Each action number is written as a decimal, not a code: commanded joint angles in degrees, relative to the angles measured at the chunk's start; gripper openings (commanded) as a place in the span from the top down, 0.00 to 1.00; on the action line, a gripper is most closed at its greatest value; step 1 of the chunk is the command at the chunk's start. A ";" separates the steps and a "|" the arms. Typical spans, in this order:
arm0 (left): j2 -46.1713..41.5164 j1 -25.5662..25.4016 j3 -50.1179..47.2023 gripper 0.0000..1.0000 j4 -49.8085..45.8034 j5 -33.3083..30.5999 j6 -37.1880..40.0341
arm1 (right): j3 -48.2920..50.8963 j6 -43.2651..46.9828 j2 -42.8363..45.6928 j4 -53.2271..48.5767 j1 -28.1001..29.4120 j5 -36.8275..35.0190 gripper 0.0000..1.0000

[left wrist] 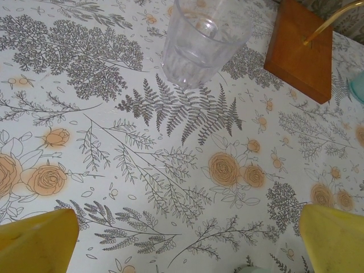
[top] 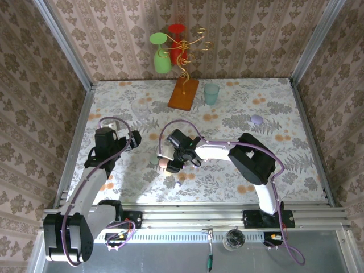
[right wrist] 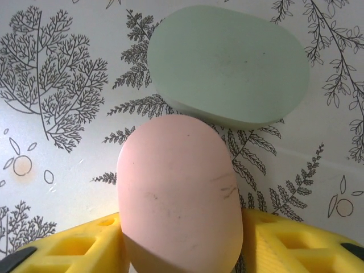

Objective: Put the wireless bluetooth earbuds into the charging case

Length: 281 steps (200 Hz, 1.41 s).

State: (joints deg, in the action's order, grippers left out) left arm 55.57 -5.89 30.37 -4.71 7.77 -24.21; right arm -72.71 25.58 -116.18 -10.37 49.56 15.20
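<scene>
Right gripper, from above: my right gripper (top: 170, 165) sits low over the flowered table (top: 296, 165), near its middle, with the pink case (top: 163, 163) at its tip.
Left gripper, from above: my left gripper (top: 135, 139) hangs to the left of that, apart from the cases.
Other things, from above: a purple case (top: 257, 119) lies well apart on the right. A teal cup (top: 211, 94) and a wooden stand (top: 183, 94) hung with coloured glasses are at the far edge.
Left wrist view: my yellow fingertips (left wrist: 34, 239) are spread wide with bare cloth between them, carrying nothing. A clear glass (left wrist: 202, 40) stands ahead.
Right wrist view: both yellow fingers (right wrist: 85, 250) press the sides of the pink case, so I am clasping it. A green case (right wrist: 227, 62) lies just beyond it, lid down.
Earbuds: too small for me to pick out with any certainty.
Progress: early, as I judge it. One case is gripped, but every case I see is closed and no bud is seated. Opening a case, fetching the buds and seating them are all left to do.
</scene>
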 commanded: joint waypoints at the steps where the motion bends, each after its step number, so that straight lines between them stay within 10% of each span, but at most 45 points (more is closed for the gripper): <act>1: 0.39 0.43 0.04 0.00 0.01 0.76 1.26 | -0.33 -0.46 -0.09 -1.87 0.36 -0.46 0.49; 132: -3.77 -4.95 -4.86 0.00 17.20 7.22 15.01 | 7.54 -4.86 12.97 0.94 -5.86 4.87 0.55; 215: -1.74 -16.94 -3.70 0.00 16.90 25.89 36.70 | 9.27 -2.19 25.23 -9.73 -15.75 7.66 0.57; 281: 1.41 -22.10 -4.48 0.02 27.55 39.74 37.40 | 5.43 0.68 32.49 -20.11 -16.79 12.61 0.58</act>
State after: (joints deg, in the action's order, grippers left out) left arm 56.16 -26.81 24.84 17.80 39.66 11.22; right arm -64.62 24.51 -87.31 -24.80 32.77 23.07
